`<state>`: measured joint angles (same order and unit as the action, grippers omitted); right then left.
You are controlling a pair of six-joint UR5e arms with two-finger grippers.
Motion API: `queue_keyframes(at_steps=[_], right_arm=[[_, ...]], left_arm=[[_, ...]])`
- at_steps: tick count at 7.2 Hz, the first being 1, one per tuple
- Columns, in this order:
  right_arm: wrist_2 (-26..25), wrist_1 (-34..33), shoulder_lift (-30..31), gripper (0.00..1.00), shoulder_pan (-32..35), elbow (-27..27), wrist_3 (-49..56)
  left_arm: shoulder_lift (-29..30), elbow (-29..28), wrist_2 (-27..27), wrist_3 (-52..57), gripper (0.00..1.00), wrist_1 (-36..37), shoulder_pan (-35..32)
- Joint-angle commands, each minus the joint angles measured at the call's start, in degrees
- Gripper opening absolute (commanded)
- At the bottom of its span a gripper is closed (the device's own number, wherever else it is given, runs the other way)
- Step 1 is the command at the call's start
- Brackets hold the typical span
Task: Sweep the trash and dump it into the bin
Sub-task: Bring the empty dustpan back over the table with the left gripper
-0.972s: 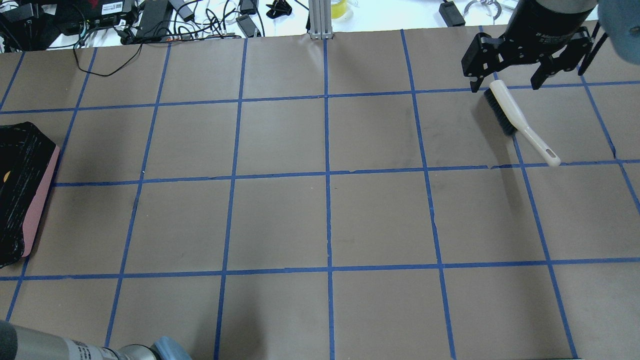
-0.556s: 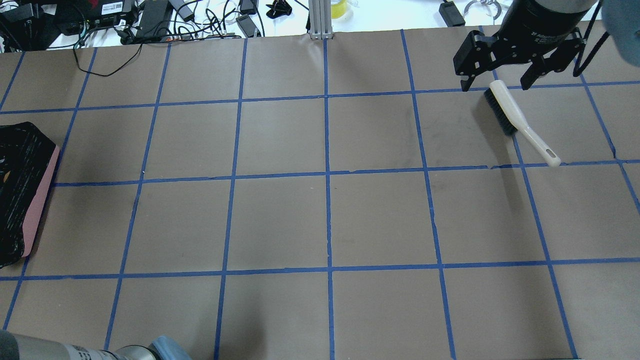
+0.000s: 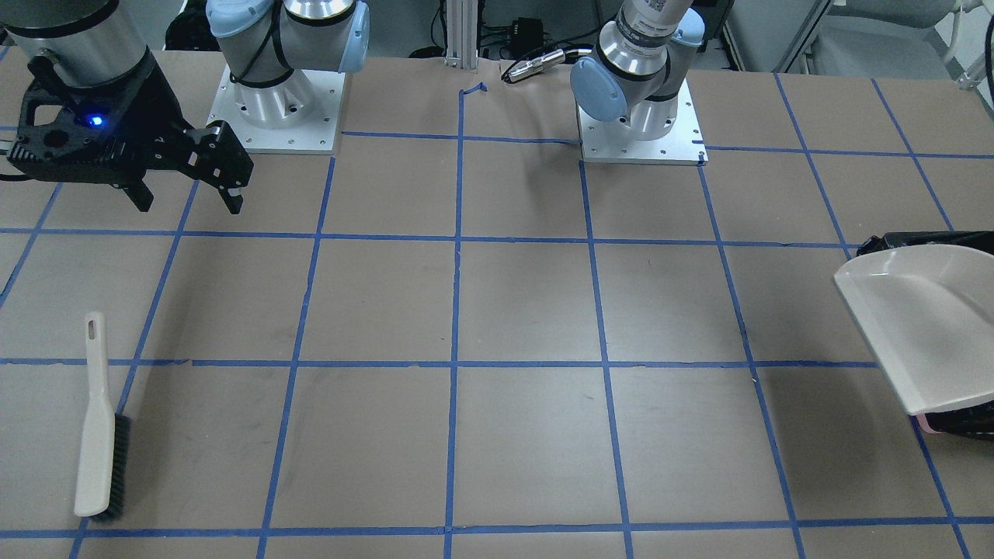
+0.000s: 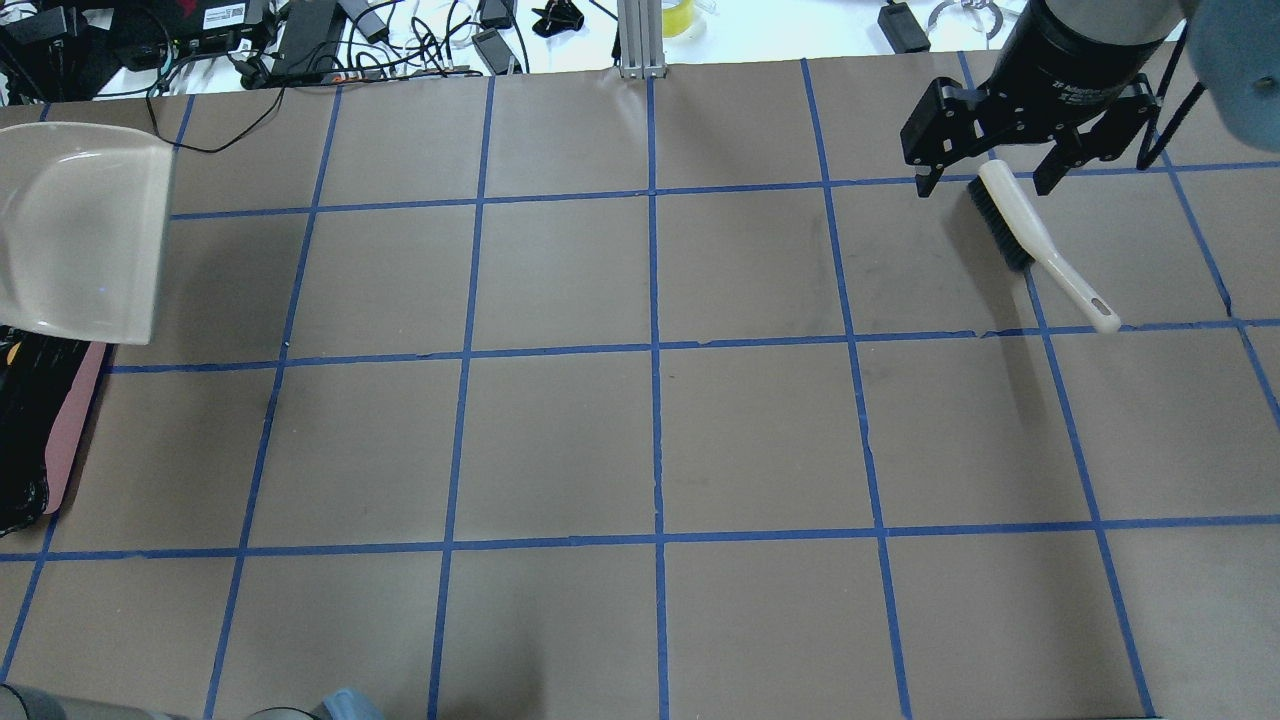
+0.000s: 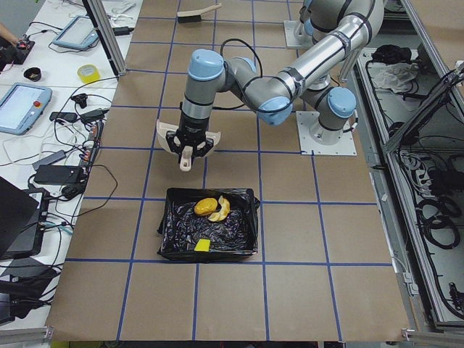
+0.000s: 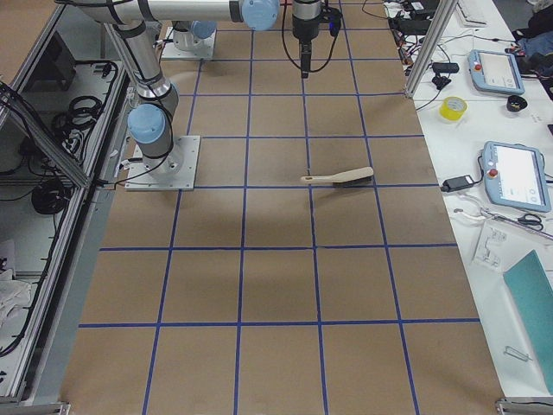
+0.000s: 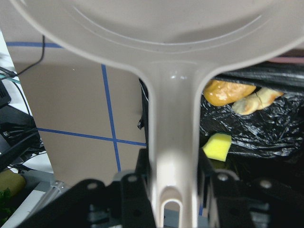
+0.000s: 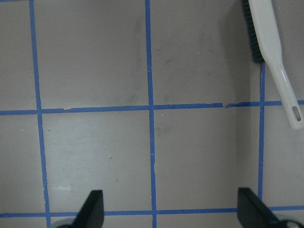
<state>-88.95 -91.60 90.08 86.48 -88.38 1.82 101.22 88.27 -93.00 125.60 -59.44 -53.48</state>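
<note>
My left gripper [image 7: 173,190] is shut on the handle of the beige dustpan [image 7: 156,38] and holds it in the air over the far edge of the bin [image 5: 210,232]. The pan also shows in the overhead view [image 4: 80,230] and in the front view [image 3: 924,326]. The trash lies in the bin's black bag: the orange-yellow oval [image 5: 205,206], the cream crescent [image 5: 223,209] and the yellow wedge [image 5: 203,246]. My right gripper [image 4: 985,165] is open and empty, hovering to the left of the brush [image 4: 1040,245].
The brush [image 3: 97,435] lies flat on the brown paper at the far right of the table. Cables and devices [image 4: 300,40] crowd the white bench beyond the far edge. An aluminium post [image 4: 640,40] stands at the far middle.
The dustpan has swung into the overhead view at the left, covering the bin's far end. My right gripper has drifted a little left beside the brush, still open.
</note>
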Motion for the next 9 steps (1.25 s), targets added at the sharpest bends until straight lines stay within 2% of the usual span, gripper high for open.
queue_keyframes(at_steps=[1,3,4,6,9], right_arm=[[-0.2,-0.1,0.1,1.0,0.0,0.0,0.0],[-0.2,0.0,0.1,1.0,0.0,-0.1,0.5],[-0.2,0.0,0.1,1.0,-0.1,-0.2,0.6],[-0.3,-0.1,0.1,1.0,-0.1,-0.1,0.6],[-0.3,-0.2,0.1,1.0,-0.1,-0.2,0.8]], left_arm=[[0.1,0.1,1.8,-11.1,0.0,-3.6,-10.6],[0.9,0.9,1.9,-20.4,0.0,-3.9,-16.3],[2.0,0.9,1.9,-21.5,0.0,-4.8,-18.2],[4.3,1.0,5.3,-23.7,0.0,-6.3,-18.6],[5.5,2.0,5.4,-26.2,0.0,-5.6,-19.2]])
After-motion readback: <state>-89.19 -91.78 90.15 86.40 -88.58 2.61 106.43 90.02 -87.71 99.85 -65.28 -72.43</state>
